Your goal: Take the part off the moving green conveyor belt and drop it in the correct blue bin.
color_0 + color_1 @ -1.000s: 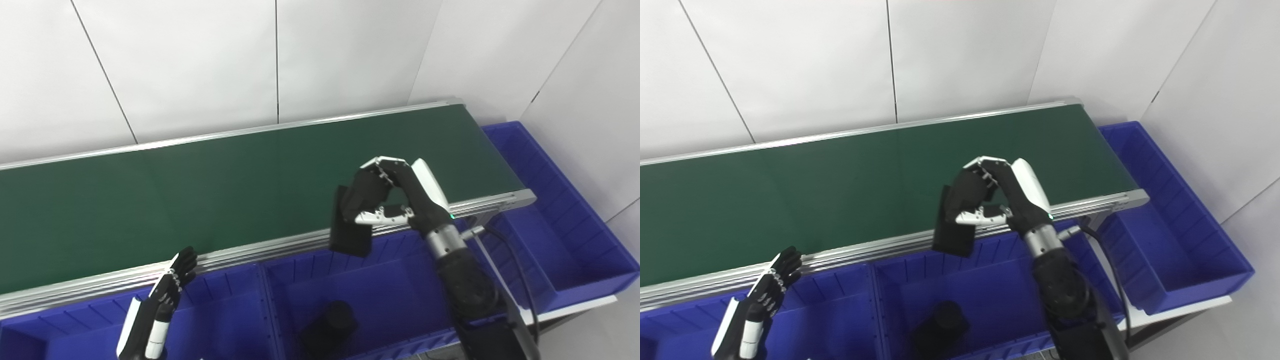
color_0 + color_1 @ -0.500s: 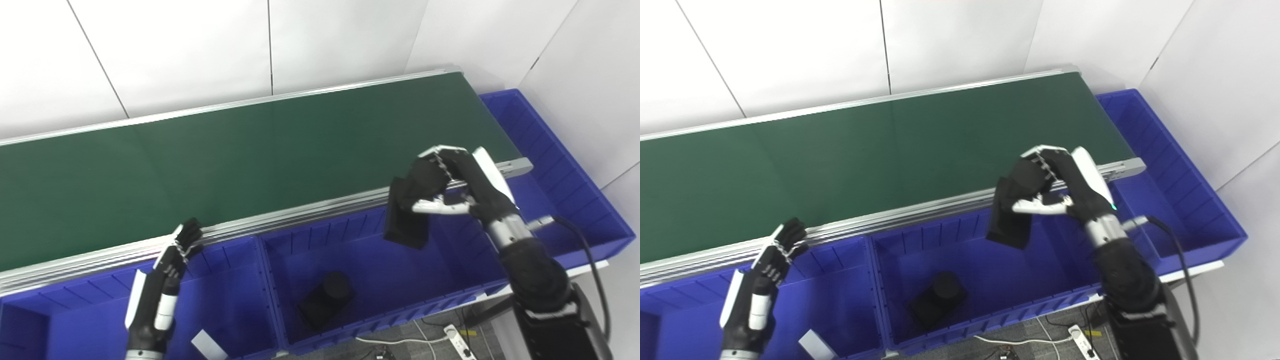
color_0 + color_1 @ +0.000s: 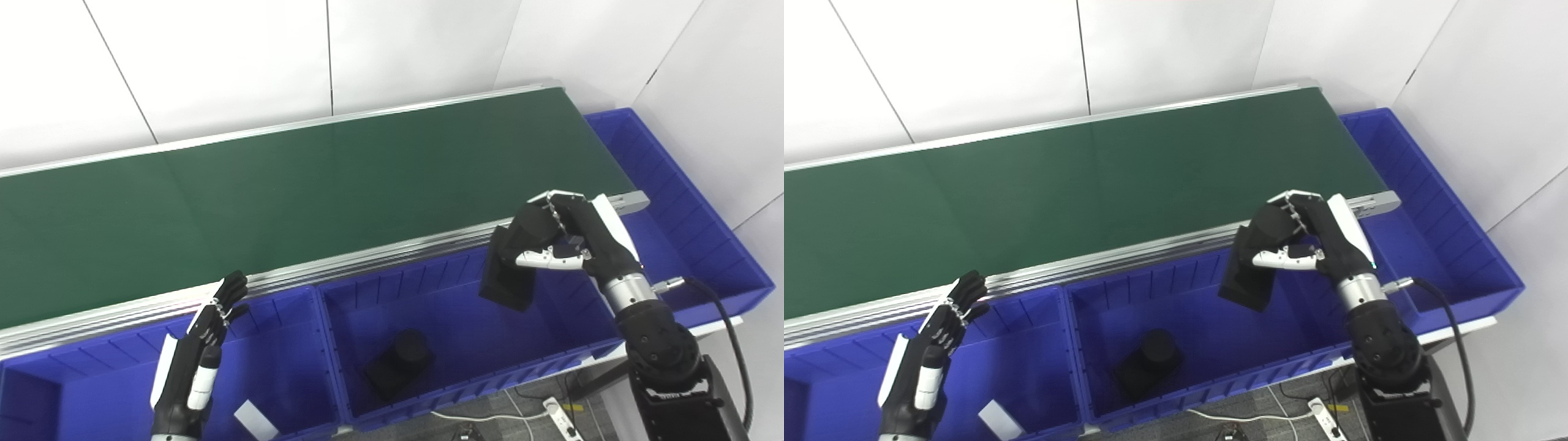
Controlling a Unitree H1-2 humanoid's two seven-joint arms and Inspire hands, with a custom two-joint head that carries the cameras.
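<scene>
Right robot hand (image 3: 566, 236) now lower, grasping black part (image 3: 508, 278) over middle blue bin (image 3: 465, 398), another black part (image 3: 398, 364) inside, left robot hand (image 3: 196, 361) released.

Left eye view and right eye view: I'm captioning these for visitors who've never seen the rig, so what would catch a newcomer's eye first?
First, the right hand, shut on a flat black part held above the middle blue bin, beside the conveyor's near rail. Next, the long green conveyor belt, bare, running across the picture. Then another black part lying on that bin's floor, and the left hand, open, over the bin to the left.
</scene>
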